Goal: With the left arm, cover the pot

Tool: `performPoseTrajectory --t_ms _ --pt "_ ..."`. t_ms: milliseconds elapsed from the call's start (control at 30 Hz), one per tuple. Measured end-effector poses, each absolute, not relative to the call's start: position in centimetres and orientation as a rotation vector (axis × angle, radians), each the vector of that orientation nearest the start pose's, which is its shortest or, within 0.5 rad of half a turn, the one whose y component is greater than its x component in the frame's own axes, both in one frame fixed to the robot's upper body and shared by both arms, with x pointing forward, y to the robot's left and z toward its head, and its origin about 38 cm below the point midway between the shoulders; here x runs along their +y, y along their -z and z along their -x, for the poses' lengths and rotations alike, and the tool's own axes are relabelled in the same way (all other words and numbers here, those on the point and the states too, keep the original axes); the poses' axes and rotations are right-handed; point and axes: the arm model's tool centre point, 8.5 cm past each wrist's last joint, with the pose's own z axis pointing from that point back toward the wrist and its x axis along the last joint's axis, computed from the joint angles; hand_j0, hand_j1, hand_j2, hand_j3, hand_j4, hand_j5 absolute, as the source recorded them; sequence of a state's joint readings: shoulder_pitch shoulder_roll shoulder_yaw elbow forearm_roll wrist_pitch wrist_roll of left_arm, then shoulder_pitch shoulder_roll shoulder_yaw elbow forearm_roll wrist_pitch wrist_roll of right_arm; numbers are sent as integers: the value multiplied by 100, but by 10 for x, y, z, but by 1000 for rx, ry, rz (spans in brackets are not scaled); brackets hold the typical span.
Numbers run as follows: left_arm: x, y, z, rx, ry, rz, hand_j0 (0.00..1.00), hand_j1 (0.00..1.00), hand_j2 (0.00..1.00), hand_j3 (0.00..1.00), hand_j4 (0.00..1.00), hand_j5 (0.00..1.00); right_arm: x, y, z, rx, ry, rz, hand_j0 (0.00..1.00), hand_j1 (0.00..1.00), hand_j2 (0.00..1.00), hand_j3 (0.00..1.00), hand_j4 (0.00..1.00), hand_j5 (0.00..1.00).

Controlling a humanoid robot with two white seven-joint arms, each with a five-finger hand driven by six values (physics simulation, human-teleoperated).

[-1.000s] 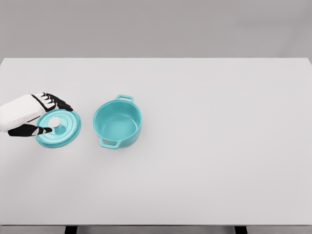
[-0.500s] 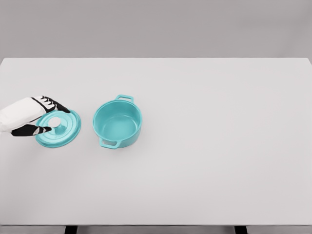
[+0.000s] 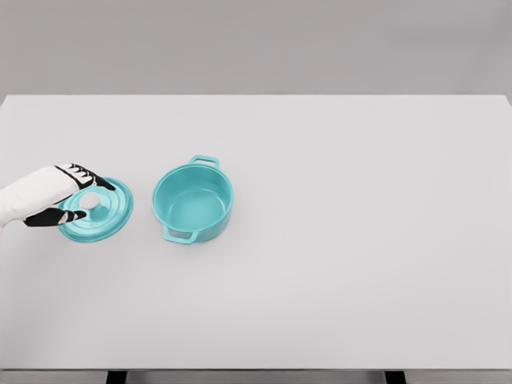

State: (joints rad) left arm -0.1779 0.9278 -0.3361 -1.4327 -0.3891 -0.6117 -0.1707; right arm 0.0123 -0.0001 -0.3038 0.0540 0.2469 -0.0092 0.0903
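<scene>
A big white tabletop (image 3: pixel 336 264) and a gray wall (image 3: pixel 256 44) are seen.

The tabletop is flat and plain white, and most of the picture is filled by it, from the left edge to the right edge. Its far edge is seen as a straight line across the top part. Behind that line, a plain gray wall is shown. Under the near edge of the tabletop, two short dark legs (image 3: pixel 117 377) are seen at the very bottom.
</scene>
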Motion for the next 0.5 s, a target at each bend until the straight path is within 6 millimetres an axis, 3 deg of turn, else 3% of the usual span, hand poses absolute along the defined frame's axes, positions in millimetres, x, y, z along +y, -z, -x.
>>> performPoseTrajectory --t_ms 500 --pt "402 -136 -375 -1447 1688 -509 74 74 74 74 74 74 -258 261 25 50 62 -17 100 100 100 100 100 100"
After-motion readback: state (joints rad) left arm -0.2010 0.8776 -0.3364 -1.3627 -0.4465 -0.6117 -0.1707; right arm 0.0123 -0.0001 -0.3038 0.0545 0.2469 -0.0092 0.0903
